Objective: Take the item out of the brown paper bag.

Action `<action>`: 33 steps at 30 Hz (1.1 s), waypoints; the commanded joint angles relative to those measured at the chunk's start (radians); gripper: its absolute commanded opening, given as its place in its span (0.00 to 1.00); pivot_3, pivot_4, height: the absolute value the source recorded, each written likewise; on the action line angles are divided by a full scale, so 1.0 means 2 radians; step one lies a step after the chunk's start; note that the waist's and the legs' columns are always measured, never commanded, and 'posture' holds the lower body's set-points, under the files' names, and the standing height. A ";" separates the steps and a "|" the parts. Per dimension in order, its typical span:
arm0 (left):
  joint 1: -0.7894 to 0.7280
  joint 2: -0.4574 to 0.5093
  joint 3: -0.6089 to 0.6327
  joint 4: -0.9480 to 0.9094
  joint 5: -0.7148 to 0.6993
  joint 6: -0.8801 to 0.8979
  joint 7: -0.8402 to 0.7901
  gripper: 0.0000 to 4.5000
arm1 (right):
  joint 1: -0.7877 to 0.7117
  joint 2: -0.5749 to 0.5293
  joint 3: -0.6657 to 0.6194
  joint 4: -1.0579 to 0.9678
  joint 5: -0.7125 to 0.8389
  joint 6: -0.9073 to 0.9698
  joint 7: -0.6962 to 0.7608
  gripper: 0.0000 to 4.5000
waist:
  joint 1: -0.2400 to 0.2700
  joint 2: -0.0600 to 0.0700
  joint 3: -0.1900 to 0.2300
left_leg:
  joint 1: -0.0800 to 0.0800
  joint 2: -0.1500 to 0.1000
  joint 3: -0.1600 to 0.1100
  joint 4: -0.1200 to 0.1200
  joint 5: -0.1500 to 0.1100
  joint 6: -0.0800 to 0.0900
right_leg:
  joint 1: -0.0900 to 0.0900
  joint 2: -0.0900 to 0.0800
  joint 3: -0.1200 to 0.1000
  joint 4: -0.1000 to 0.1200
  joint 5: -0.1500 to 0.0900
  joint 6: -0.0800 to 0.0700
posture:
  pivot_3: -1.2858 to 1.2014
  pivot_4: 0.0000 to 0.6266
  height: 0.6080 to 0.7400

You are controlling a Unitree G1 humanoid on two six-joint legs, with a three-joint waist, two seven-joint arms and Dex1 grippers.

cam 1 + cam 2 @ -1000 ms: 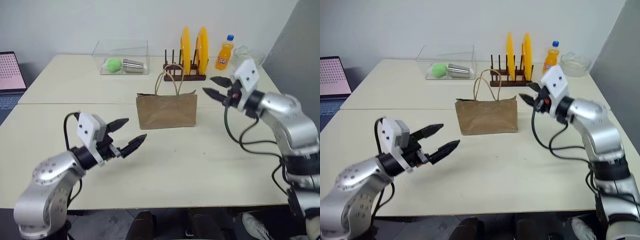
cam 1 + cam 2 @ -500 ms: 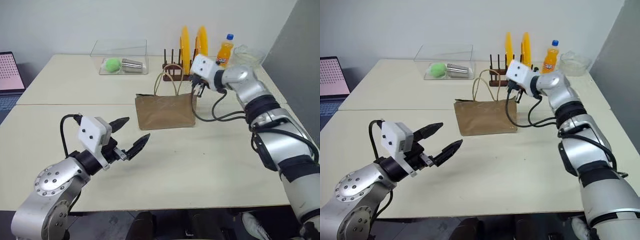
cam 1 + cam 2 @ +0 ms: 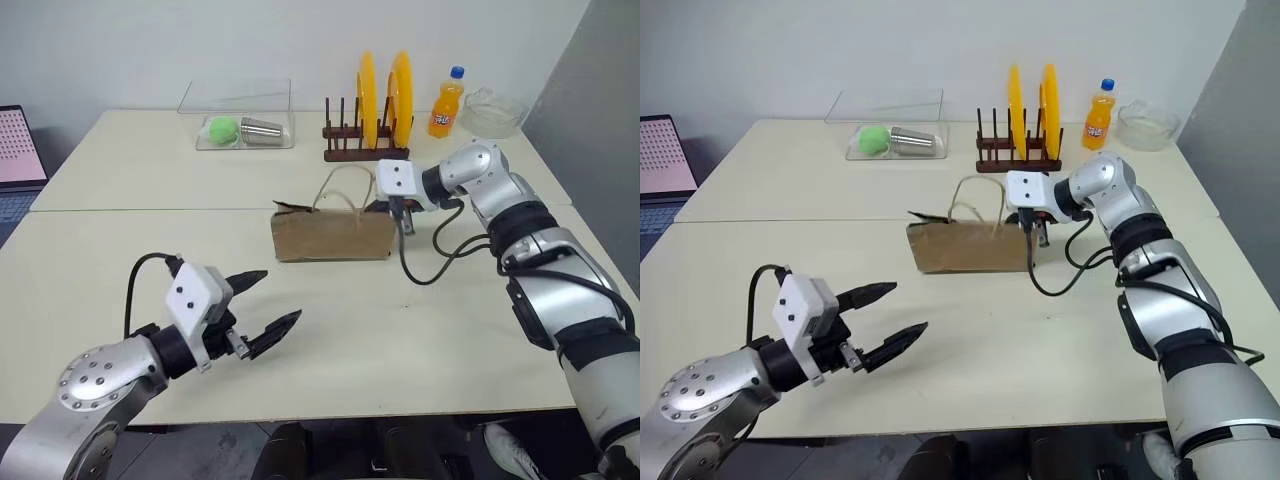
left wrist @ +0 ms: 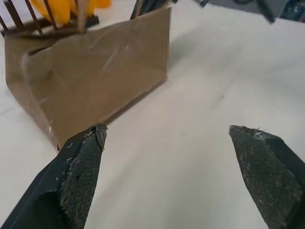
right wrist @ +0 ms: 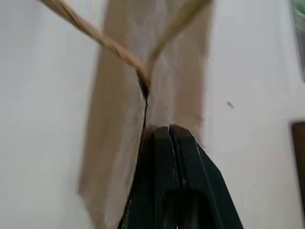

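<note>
- Nearest to us, our left gripper (image 3: 262,308) hangs over the front of the table (image 3: 420,350) with its two black fingers spread wide and nothing between them.
- Through the left wrist view we look between those parted fingertips (image 4: 86,157) at the creased front of the brown paper bag (image 4: 95,71), which stands well apart from them, with bare tabletop in between.
- In the head views we see the bag (image 3: 332,232) in the middle of the table, its thin cord handles (image 3: 340,185) looping above its top edge.
- Our right gripper (image 3: 1033,226) sits at the bag's right end, at the top edge; from the head views we cannot tell how its fingers stand.
- The right wrist view settles it: our right fingers (image 5: 164,157) are pressed together, tips against the bag's paper rim, just below the point where a handle cord (image 5: 100,38) joins the paper. We cannot tell whether paper is pinched between them.
- We cannot see the cola bottle; the bag's mouth shows us no contents in any view.
- Farther back stand a wooden rack (image 3: 365,152) with two yellow plates (image 3: 385,90), a clear box (image 3: 238,118) and an orange soda bottle (image 3: 447,104).
</note>
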 commanded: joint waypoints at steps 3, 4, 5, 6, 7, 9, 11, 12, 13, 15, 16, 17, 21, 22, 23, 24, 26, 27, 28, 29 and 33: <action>0.059 0.038 0.018 0.031 0.023 -0.078 -0.075 0.97 | 0.076 -0.029 -0.018 -0.201 0.056 0.073 0.067 0.00 | 0.001 0.000 0.000 | 0.000 0.000 0.000 0.000 0.000 0.000 | 0.000 0.000 0.000 0.000 0.000 0.000 | 0.52 0.24 1.00; 0.066 0.042 0.019 0.037 0.024 -0.088 -0.084 0.97 | 0.089 -0.033 -0.018 -0.229 0.059 0.086 0.068 0.00 | 0.001 0.001 0.000 | 0.000 0.000 0.000 0.000 0.000 0.000 | 0.000 0.000 0.000 0.000 0.000 0.000 | 0.52 0.24 1.00; 0.074 0.046 0.021 0.043 0.025 -0.097 -0.094 0.97 | 0.100 -0.037 -0.019 -0.253 0.062 0.098 0.067 0.00 | 0.001 0.001 0.000 | 0.000 0.000 0.000 0.000 0.000 0.000 | 0.000 0.000 0.000 0.000 0.000 -0.001 | 0.52 0.24 1.00; 0.080 0.052 0.025 0.053 0.028 -0.109 -0.108 0.97 | 0.110 -0.040 -0.021 -0.275 0.064 0.100 0.063 0.00 | 0.001 0.001 0.000 | 0.000 0.000 0.000 0.000 0.000 0.000 | 0.000 0.000 0.000 0.000 -0.001 -0.001 | 0.52 0.24 1.00; 0.084 0.056 0.027 0.060 0.030 -0.118 -0.118 0.97 | 0.117 -0.043 -0.022 -0.291 0.065 0.102 0.059 0.00 | 0.001 0.001 0.000 | 0.000 0.000 0.000 0.000 0.000 0.000 | 0.000 0.000 0.000 0.000 -0.001 -0.001 | 0.52 0.24 1.00; 0.083 0.075 0.034 0.084 0.040 -0.144 -0.145 0.97 | 0.126 -0.045 -0.037 -0.319 0.076 0.105 0.038 0.00 | 0.001 0.001 0.001 | 0.000 0.000 0.000 0.000 0.000 0.000 | 0.000 0.000 0.000 0.000 -0.001 -0.001 | 0.52 0.24 1.00; 0.060 0.098 0.039 0.114 0.046 -0.161 -0.167 0.97 | 0.136 -0.050 -0.059 -0.355 0.101 0.129 0.027 0.00 | 0.001 0.001 0.001 | -0.001 0.000 0.000 0.000 0.000 0.000 | -0.001 0.000 -0.001 0.000 -0.001 -0.001 | 0.52 0.24 1.00; 0.051 0.105 0.040 0.124 0.045 -0.166 -0.174 0.97 | 0.140 -0.052 -0.066 -0.370 0.110 0.141 0.025 0.00 | 0.002 0.001 0.001 | -0.001 0.000 0.000 0.000 0.000 0.000 | -0.001 0.000 -0.001 0.000 -0.001 -0.001 | 0.52 0.24 1.00; 0.036 0.114 0.037 0.136 0.047 -0.176 -0.183 0.97 | 0.155 -0.060 -0.073 -0.397 0.125 0.158 0.028 0.00 | 0.002 0.001 0.001 | -0.001 0.000 0.000 0.000 0.000 0.000 | -0.002 0.000 -0.001 0.000 -0.001 -0.001 | 0.52 0.24 1.00; -0.001 0.131 0.025 0.157 0.061 -0.205 -0.199 0.97 | 0.195 -0.080 -0.087 -0.461 0.151 0.197 0.029 0.00 | 0.008 0.001 0.001 | -0.002 0.000 -0.001 0.000 0.000 0.000 | -0.002 0.000 -0.001 0.000 -0.001 -0.001 | 0.52 0.24 1.00; -0.020 0.138 0.015 0.165 0.066 -0.217 -0.208 0.99 | 0.217 -0.088 -0.096 -0.496 0.167 0.228 0.022 0.00 | 0.010 0.001 0.001 | -0.002 0.000 -0.001 0.000 0.000 0.000 | -0.002 0.000 -0.002 0.000 -0.001 -0.001 | 0.52 0.24 1.00; -0.031 0.143 0.009 0.170 0.069 -0.224 -0.213 0.99 | 0.230 -0.093 -0.102 -0.519 0.178 0.251 0.014 0.00 | 0.012 0.001 0.001 | -0.002 0.000 -0.001 0.000 0.000 0.000 | -0.002 0.000 -0.002 -0.001 -0.001 -0.001 | 0.52 0.24 1.00; -0.102 0.151 -0.054 0.195 0.105 -0.287 -0.246 0.99 | 0.328 -0.116 -0.137 -0.656 0.237 0.371 -0.038 0.04 | 0.016 0.001 0.001 | -0.003 0.000 -0.001 -0.001 0.000 0.000 | -0.002 0.000 -0.002 -0.002 -0.001 -0.001 | 0.52 0.24 1.00; -0.117 0.147 -0.068 0.198 0.109 -0.293 -0.248 0.99 | 0.346 -0.118 -0.143 -0.679 0.245 0.390 -0.054 0.04 | 0.015 0.002 0.001 | -0.003 0.000 -0.001 -0.001 0.000 0.000 | -0.002 0.000 -0.002 -0.002 -0.001 -0.001 | 0.52 0.24 1.00; -0.143 0.139 -0.095 0.203 0.119 -0.302 -0.251 0.99 | 0.381 -0.121 -0.153 -0.714 0.255 0.415 -0.073 0.04 | 0.014 0.002 0.001 | -0.003 0.000 0.000 -0.001 0.000 0.000 | -0.002 0.000 -0.001 -0.002 -0.001 -0.001 | 0.52 0.24 1.00; -0.166 0.135 -0.119 0.206 0.125 -0.305 -0.257 0.99 | 0.411 -0.125 -0.160 -0.746 0.263 0.435 -0.090 0.04 | 0.015 0.002 0.001 | -0.003 0.000 0.000 -0.001 0.000 0.000 | -0.002 0.000 -0.001 -0.002 -0.001 -0.001 | 0.52 0.24 1.00; -0.199 0.126 -0.153 0.214 0.134 -0.308 -0.266 0.99 | 0.460 -0.133 -0.170 -0.795 0.274 0.463 -0.116 0.04 | 0.015 0.002 0.001 | -0.003 0.000 -0.001 -0.001 0.000 0.000 | -0.002 0.000 -0.002 -0.001 -0.002 0.000 | 0.52 0.24 1.00; -0.215 0.120 -0.169 0.222 0.143 -0.314 -0.269 0.99 | 0.480 -0.137 -0.175 -0.814 0.278 0.472 -0.127 0.04 | 0.016 0.002 0.001 | -0.003 0.000 -0.001 -0.001 0.000 0.000 | -0.002 0.000 -0.002 -0.001 -0.002 0.002 | 0.52 0.24 1.00; -0.233 0.109 -0.187 0.236 0.155 -0.326 -0.272 0.99 | 0.507 -0.138 -0.181 -0.838 0.283 0.483 -0.141 0.04 | 0.015 0.002 0.001 | -0.003 0.000 -0.001 -0.001 0.000 0.000 | -0.002 0.000 -0.002 -0.001 -0.002 0.002 | 0.52 0.24 1.00; -0.248 0.102 -0.202 0.247 0.163 -0.336 -0.276 0.99 | 0.527 -0.140 -0.186 -0.858 0.287 0.492 -0.154 0.04 | 0.015 0.002 0.001 | -0.003 0.000 0.000 -0.001 0.000 0.000 | -0.002 0.000 -0.002 -0.001 -0.002 0.002 | 0.52 0.24 1.00; -0.287 0.078 -0.231 0.283 0.178 -0.360 -0.283 1.00 | 0.539 -0.133 -0.197 -0.914 0.316 0.538 -0.206 0.11 | 0.010 0.002 0.001 | -0.002 0.001 0.000 0.000 0.000 0.000 | -0.002 0.000 -0.001 0.000 -0.002 0.002 | 0.52 0.24 1.00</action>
